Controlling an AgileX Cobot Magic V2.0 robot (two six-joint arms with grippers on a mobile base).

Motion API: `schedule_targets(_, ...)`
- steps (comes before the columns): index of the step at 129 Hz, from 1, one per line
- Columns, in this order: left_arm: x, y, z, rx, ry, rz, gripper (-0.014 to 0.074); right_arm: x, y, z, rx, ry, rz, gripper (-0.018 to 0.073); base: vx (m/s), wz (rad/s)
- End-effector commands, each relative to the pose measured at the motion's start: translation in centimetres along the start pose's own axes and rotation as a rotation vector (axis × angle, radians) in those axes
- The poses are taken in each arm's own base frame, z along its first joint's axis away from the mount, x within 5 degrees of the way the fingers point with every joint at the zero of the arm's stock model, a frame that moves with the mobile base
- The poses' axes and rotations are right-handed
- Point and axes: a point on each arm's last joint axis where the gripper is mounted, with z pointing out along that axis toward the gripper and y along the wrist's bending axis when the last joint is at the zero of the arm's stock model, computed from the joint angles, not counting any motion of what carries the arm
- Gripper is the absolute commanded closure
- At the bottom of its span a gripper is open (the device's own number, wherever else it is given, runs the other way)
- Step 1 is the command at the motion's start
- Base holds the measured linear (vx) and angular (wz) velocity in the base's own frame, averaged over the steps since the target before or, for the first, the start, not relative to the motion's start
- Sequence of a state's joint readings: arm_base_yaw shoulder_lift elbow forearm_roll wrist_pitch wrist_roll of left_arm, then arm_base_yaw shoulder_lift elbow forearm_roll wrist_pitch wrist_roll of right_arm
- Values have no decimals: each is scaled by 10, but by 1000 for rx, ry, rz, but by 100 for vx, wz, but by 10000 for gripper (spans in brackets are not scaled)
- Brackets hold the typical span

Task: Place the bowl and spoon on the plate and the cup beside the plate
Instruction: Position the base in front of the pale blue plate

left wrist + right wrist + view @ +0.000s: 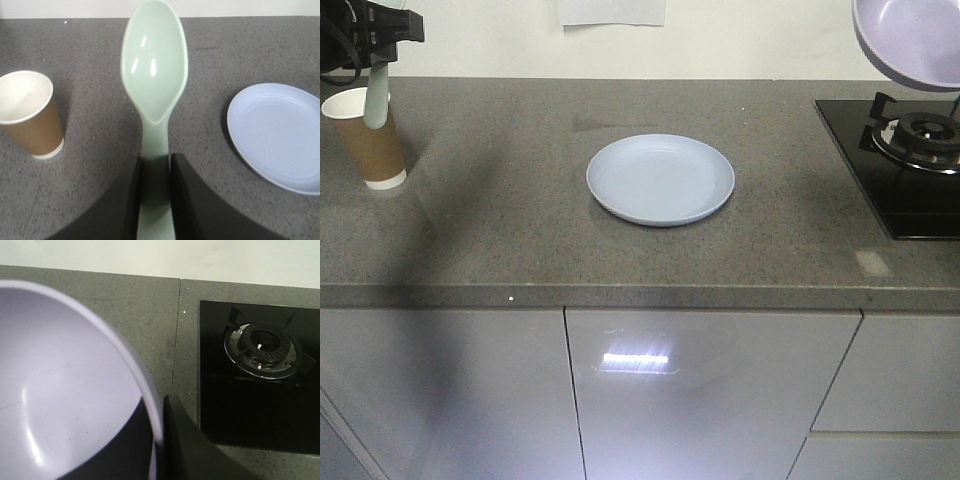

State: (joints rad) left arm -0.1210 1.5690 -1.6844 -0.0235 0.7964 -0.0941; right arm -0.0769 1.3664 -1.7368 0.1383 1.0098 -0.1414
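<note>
Noted: left end effector [156,167] pinched the spoon [154,65] by its slim handle, right end effector [159,427] only the rim of the bowl [65,390]; either could pivot or slip before reaching the plate [660,178].

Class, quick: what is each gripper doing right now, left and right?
Left gripper: closed on the spoon, held by its handle.
Right gripper: closed on the bowl, gripping its rim.

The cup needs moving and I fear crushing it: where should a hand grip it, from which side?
I'd grip the cup on its brown wall, about midway up, coming in level from the plate side. It stands upright on the counter, mouth open, so a top pinch would catch only the thin rim.
</note>
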Motion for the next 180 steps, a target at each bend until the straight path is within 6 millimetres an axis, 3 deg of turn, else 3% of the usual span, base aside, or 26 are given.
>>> schedule_targets(1, -18, -4, -25, 23, -137, -12, 603, -14, 1, -22, 13, -133, -11, 568, 19, 0)
schedule_targets(180, -18, -4, -25, 23, -137, -12, 603, -14, 1, -22, 13, -133, -11, 568, 15, 0)
